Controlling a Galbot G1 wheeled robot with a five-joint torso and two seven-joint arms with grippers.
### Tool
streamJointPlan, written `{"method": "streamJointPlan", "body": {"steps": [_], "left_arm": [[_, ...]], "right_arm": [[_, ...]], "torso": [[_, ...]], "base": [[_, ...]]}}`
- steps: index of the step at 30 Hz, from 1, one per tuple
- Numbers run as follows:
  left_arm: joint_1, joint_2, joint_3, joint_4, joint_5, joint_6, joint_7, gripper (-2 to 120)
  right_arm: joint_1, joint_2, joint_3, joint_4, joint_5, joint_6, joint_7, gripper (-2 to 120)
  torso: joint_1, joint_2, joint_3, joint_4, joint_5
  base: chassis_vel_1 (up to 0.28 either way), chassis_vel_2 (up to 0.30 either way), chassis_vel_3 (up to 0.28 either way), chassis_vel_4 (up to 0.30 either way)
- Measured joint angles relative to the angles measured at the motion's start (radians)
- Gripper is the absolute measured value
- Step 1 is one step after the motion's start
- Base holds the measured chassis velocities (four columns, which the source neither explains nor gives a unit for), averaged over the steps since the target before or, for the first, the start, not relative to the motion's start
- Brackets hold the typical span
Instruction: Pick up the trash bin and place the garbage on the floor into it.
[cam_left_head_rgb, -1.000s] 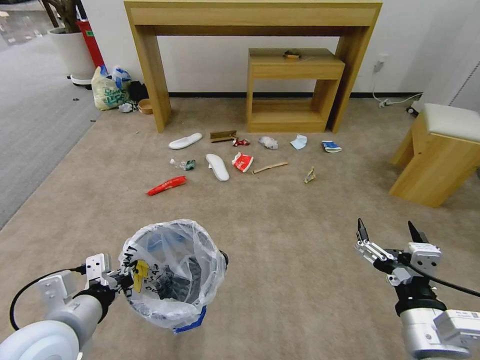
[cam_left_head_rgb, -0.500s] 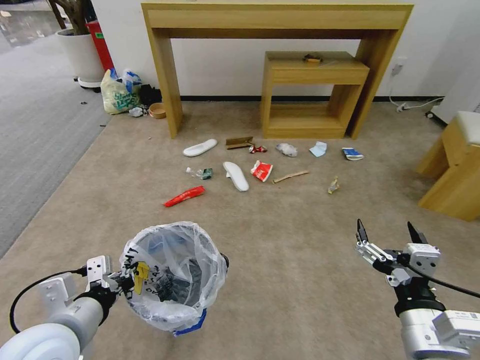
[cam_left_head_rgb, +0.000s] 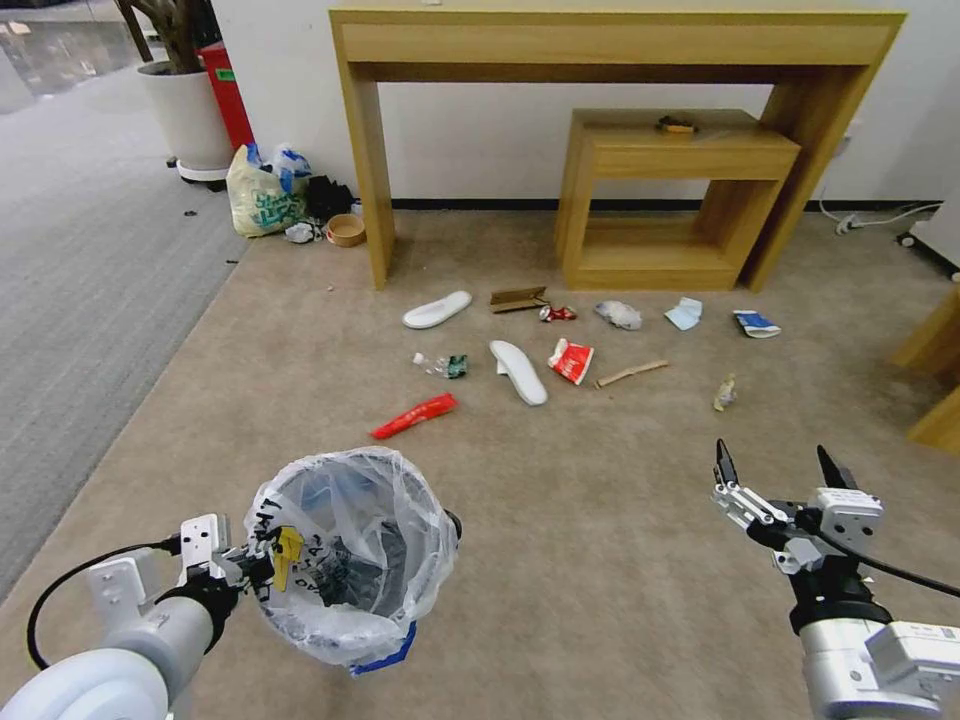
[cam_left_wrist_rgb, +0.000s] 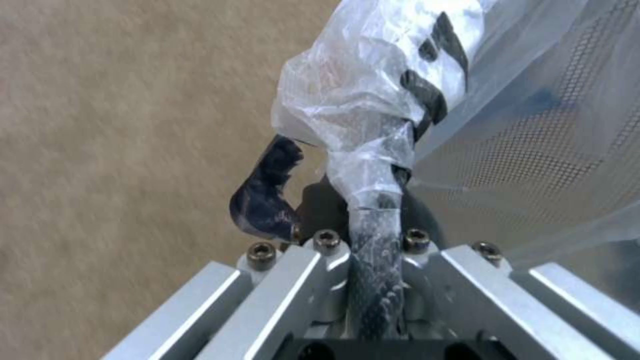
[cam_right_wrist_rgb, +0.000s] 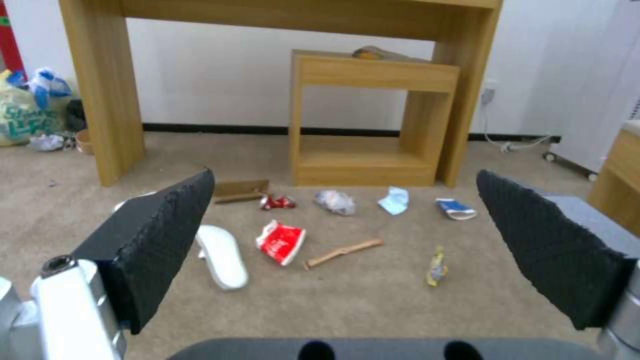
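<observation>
Clear-bagged bin (cam_left_head_rgb: 350, 555) hangs above the carpet (cam_left_head_rgb: 580, 560), its rim pinched in the left gripper (cam_left_head_rgb: 262, 562). Right gripper (cam_left_head_rgb: 772, 462) gapes wide, holding nothing. Garbage (cam_left_head_rgb: 570, 360) lies scattered near the table (cam_left_head_rgb: 610, 40).

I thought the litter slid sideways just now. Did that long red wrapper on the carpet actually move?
No. The red wrapper keeps its place beside the white slipper and the wooden table; everything shifted right together, so the camera turned.
</observation>
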Motion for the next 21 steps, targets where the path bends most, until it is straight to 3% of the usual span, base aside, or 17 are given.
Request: {"method": "streamJointPlan", "body": {"steps": [11,21], "left_arm": [[-0.005,0.001,0.002,0.010,0.005,0.000,0.012,0],[-0.007,0.001,0.002,0.013,0.006,0.000,0.019,0]], "right_arm": [[-0.001,0.004,-0.001,0.000,0.003,0.011,0.005,100],[-0.003,0.006,-0.004,-0.004,0.000,0.019,0.004,100]], "torso": [[0.000,0.000,0.000,0.0001,0.0006],[0.000,0.000,0.000,0.0000,-0.0001]], "base": [[0.014,0.344,-0.018,-0.340],[-0.058,0.277,0.058,-0.288]]}}
